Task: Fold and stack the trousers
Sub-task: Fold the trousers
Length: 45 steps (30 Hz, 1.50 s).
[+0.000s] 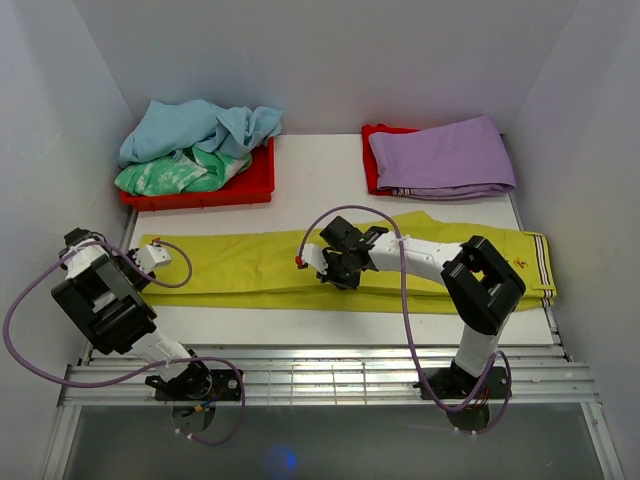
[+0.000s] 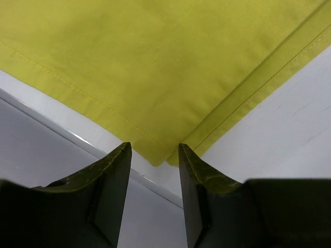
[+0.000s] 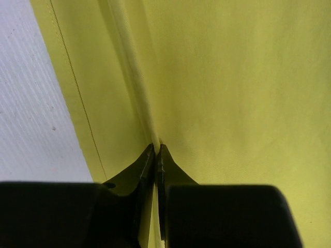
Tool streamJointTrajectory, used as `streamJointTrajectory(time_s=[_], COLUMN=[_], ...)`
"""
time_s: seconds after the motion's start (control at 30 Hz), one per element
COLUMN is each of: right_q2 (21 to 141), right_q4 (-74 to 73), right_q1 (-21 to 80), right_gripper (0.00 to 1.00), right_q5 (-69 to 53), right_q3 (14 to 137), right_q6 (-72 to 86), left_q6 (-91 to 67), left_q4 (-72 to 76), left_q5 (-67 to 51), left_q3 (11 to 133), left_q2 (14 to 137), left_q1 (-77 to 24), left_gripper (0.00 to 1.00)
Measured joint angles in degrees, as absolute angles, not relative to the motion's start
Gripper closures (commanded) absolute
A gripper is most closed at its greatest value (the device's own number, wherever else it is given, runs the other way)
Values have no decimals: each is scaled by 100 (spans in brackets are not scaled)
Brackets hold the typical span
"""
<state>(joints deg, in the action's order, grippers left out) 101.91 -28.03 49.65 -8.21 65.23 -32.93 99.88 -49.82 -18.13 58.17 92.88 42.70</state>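
Observation:
The yellow trousers [image 1: 260,265] lie flat across the table, folded lengthwise, with the waistband at the right. My right gripper [image 1: 335,270] sits over their middle and is shut on a pinched ridge of the yellow cloth [image 3: 150,124]. My left gripper [image 1: 140,262] is at the leg hems on the left, open and empty; the hem corner [image 2: 160,157] lies just beyond its fingertips [image 2: 124,155], apart from them. A folded purple pair [image 1: 445,160] lies on a red tray at the back right.
A red tray [image 1: 245,190] at the back left holds a heap of light blue and green clothes [image 1: 190,145]. White walls close in the table on three sides. A slatted rail [image 1: 330,375] runs along the near edge by the arm bases.

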Motion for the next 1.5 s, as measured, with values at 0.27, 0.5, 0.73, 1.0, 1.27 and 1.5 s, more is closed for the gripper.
streamJointTrajectory(time_s=[0.27, 0.5, 0.73, 1.0, 1.27, 1.5], right_q2=[10191, 10195, 10648, 10755, 10801, 10844], right_q4=[-2842, -3133, -3146, -3208, -3264, -3118], right_q1=[4969, 4963, 4965, 4954, 4952, 4958], right_gripper=[92, 92, 92, 92, 92, 92], right_q5=[-797, -904, -1094, -1144, -1149, -1260], right_q3=[6569, 6858, 6956, 7105, 7164, 7194], right_q6=[-3203, -3063, -3072, -3079, -3048, -3013], left_q6=[10241, 10313, 10328, 10409, 10328, 10147], left_q4=[-4880, -4950, -4936, -4912, -5057, -5671], left_q5=[-1931, -1935, -1933, -1918, -2036, -2536], left_q3=[5813, 5813, 5813, 5771, 6042, 7122], left_q2=[9174, 9216, 9288, 9362, 9362, 9308], left_q1=[4268, 4268, 4268, 4268, 4263, 4219], left_gripper=[46, 35, 48, 62, 100, 100])
